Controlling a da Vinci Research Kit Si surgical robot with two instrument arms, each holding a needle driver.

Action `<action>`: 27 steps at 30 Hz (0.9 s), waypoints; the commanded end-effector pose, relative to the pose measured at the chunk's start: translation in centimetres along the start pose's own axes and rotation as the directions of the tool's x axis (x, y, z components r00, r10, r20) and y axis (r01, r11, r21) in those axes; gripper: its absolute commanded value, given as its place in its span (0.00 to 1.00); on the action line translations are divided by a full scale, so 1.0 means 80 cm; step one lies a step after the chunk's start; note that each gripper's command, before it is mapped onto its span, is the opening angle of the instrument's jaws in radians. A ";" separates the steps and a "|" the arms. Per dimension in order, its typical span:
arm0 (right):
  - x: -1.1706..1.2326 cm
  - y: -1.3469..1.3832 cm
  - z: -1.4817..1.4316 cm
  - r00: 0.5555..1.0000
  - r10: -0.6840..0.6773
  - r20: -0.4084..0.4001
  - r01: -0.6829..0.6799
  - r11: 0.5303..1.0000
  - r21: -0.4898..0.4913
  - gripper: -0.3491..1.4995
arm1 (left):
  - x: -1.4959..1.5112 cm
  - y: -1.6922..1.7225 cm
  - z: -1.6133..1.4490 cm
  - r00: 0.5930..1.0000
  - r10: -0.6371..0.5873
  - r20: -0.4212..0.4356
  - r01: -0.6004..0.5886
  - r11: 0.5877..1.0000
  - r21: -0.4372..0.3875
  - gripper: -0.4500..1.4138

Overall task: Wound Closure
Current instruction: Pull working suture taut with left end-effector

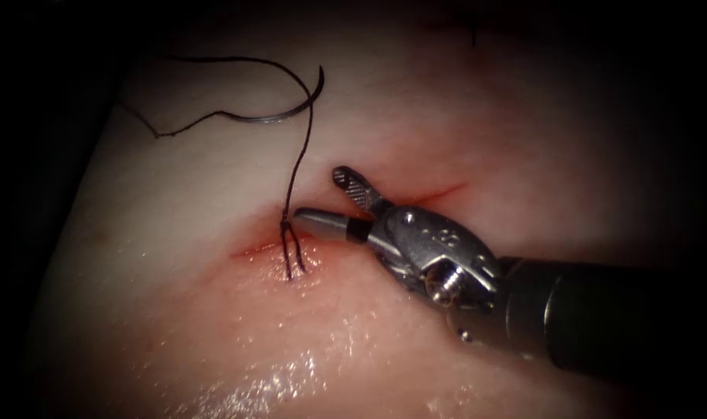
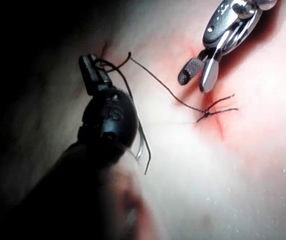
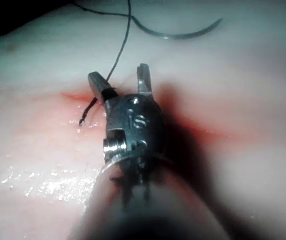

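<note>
**Right tool open at the knot; needle free on the tissue**

The tissue (image 1: 462, 116) is pale, moist and glossy, with red fluid (image 1: 268, 252) along the cut (image 1: 438, 192). The right tool (image 1: 320, 199) has its serrated steel fingers (image 1: 351, 183) spread, holding nothing, beside the knot (image 1: 289, 225). The curved needle (image 1: 291, 109) lies flat, outside the tissue, above the cut in the endoscope view. Dark thread (image 1: 299, 167) joins knot and needle. In the left wrist view, the left tool (image 2: 91, 70) touches thread; its grip cannot be determined.
</note>
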 end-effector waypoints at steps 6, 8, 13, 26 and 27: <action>-0.0010 -0.0017 0.0022 1.000 -0.013 0.011 0.013 0.999 0.037 0.88 | 0.0013 -0.0001 -0.0001 0.984 -0.162 -0.068 0.160 0.986 -0.037 0.00; -0.0012 -0.0023 0.0026 1.000 -0.014 0.012 0.014 0.999 0.038 0.88 | 0.0019 -0.0002 -0.0007 0.966 -0.245 -0.082 0.241 0.969 -0.053 0.00; -0.0014 -0.0032 0.0033 1.000 -0.013 0.013 0.012 0.998 0.056 0.86 | 0.0024 -0.0006 -0.0017 0.920 -0.381 -0.091 0.375 0.924 -0.071 0.02; -0.0010 -0.0038 0.0056 0.992 -0.124 0.002 0.123 0.990 0.064 0.83 | 0.0021 -0.0020 -0.0034 0.642 -0.714 -0.280 0.725 0.684 -0.079 0.11; -0.0010 -0.0038 0.0058 0.992 -0.129 0.002 0.129 0.990 0.063 0.83 | 0.0019 -0.0021 -0.0035 0.621 -0.727 -0.293 0.741 0.666 -0.084 0.07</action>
